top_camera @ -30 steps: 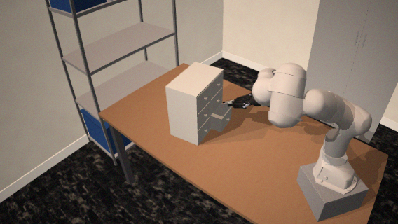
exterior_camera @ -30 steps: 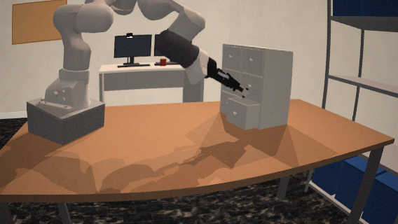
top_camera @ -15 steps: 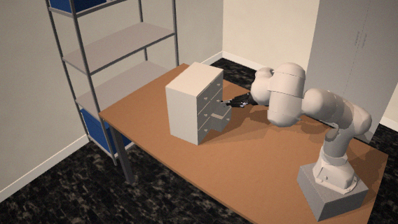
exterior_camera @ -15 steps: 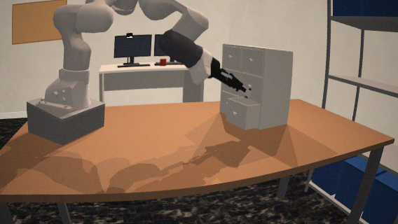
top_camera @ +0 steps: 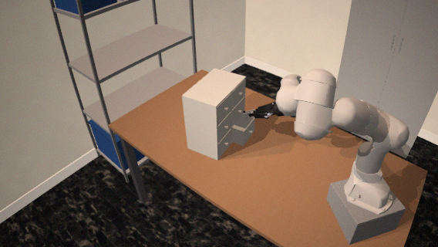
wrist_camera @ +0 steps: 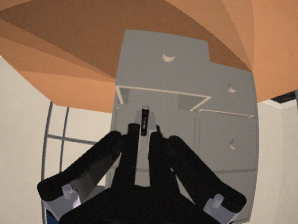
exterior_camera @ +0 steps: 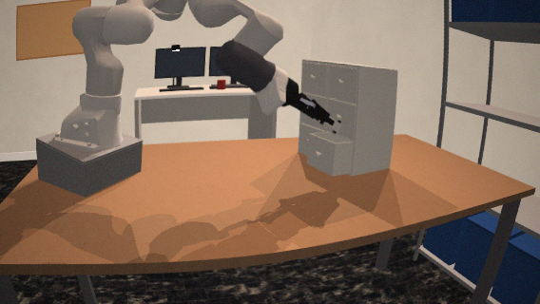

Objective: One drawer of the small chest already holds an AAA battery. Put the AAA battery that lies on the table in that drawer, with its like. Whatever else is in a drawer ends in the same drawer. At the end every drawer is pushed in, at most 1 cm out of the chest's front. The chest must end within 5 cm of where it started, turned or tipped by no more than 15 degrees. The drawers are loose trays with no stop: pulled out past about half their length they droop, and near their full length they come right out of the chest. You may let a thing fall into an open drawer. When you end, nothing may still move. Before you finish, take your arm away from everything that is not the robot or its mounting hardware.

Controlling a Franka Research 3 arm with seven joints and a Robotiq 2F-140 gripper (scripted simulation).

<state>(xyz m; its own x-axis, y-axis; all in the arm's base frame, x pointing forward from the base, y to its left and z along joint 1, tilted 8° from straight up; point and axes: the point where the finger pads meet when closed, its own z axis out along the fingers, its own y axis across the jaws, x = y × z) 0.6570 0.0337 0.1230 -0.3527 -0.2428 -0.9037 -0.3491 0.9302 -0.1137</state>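
A curved-front orange-brown table [top_camera: 270, 185] on grey legs carries everything here, standing on a dark mottled floor [top_camera: 69, 216]. On its far side, towards the corner nearest the shelving, sits the small white chest [top_camera: 210, 116], resting flat and upright on the wood, with one lower drawer [exterior_camera: 323, 151] jutting out of its front over the table top. Well apart from it, at the opposite corner, the arm's grey base block [top_camera: 362, 228] stands directly on the surface, and broad shadows lie between the two.
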